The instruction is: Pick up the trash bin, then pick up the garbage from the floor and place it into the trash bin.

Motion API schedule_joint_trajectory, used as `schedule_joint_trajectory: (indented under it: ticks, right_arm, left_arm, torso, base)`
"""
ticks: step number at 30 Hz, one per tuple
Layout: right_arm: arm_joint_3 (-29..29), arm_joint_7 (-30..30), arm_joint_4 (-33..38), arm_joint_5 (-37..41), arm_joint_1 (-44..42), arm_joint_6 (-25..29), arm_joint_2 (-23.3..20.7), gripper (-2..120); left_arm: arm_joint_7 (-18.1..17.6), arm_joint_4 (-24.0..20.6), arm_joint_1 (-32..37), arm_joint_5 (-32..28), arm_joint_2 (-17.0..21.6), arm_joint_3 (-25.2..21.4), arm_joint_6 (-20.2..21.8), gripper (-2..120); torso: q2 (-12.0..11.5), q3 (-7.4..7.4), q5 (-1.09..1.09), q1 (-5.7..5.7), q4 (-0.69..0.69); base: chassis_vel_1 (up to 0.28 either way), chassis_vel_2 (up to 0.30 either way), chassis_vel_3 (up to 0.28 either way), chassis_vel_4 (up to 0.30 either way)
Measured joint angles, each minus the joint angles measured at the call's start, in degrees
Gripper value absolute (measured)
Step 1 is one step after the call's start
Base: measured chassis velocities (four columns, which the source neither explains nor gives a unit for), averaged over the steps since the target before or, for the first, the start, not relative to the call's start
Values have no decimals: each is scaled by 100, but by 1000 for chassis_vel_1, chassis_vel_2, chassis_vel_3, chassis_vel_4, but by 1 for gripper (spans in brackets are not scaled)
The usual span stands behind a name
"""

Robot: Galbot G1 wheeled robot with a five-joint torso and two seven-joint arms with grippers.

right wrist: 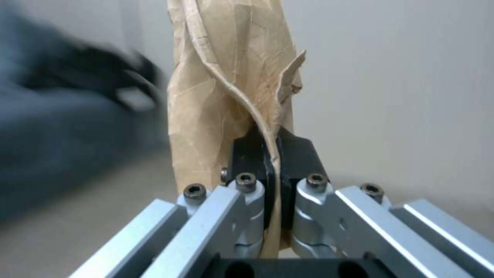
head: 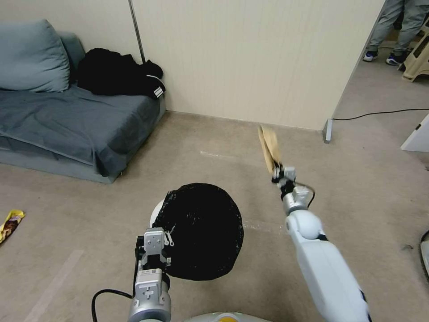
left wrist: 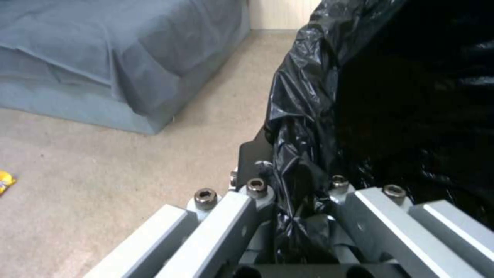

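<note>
1. Two grips matter to you here, plus one loose piece of litter. Farthest left, a yellow snack wrapper (head: 10, 224) lies on the floor (head: 71, 223) near the sofa (head: 67, 129), well apart from both arms and not yet collected.

2. Your left gripper (head: 166, 241) holds the trash bin (head: 199, 232) up in front of the robot, mouth facing the head camera. In the left wrist view its fingers (left wrist: 257, 162) are closed tight on the near rim, with the black bag liner (left wrist: 303, 116) bunched between them.
   - Risk: I judge the hold to be partly on slippery liner film. If the film slides, the bin could tilt or sag and spill.

3. Your right gripper (head: 278, 170) is raised to the right of the bin and beyond it, not over the mouth. Its jaws are pinched nearly together on the lower edge of the brown paper bag (head: 268, 146), which stands up above them; the right wrist view shows the paper creased between the fingertips (right wrist: 247, 154).
   - Risk: the bag is long and floppy and held by one edge. Release it off-centre and it may catch the rim or fall back to the floor.
   - Risk: the bag could knock the bin on the way across and disturb the left grip.
</note>
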Motion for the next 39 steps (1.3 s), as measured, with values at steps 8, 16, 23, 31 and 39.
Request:
schedule_joint_trajectory:
  ticks: [8, 16, 23, 31, 39]
  right_arm:
    - [-822, -950, 1896, -133, -1700, 620, -565, 0]
    - [-1384, -1098, 1682, -695, -2275, 1061, -629, 0]
    - [-1444, -1276, 1353, -876, -2579, 1373, -645, 0]
    - [-1312, -1288, 998, -832, -2525, 1459, -574, 0]
    - [-1296, -1198, 942, -876, -2485, 1378, -555, 19]
  left_arm:
    - [23, 32, -67, -232, 42, -14, 76, 2]
    - [49, 32, -116, -342, 79, -61, 112, 2]
    - [57, 16, -164, -397, 97, -108, 133, 2]
    - [56, -34, -172, -428, 113, -105, 149, 2]
    - [60, -62, -158, -440, 121, -112, 147, 2]
  torso:
    - [0, 0, 0, 0, -1]
    - [0, 1, 0, 0, 0]
    - [0, 0, -1, 0, 0]
    - [0, 1, 0, 0, -1]
    - [0, 1, -1, 0, -1]
  base:
    - [0, 0, 0, 0]
    - [0, 0, 0, 0]
    - [0, 0, 0, 0]
    - [0, 0, 0, 0]
    - [0, 0, 0, 0]
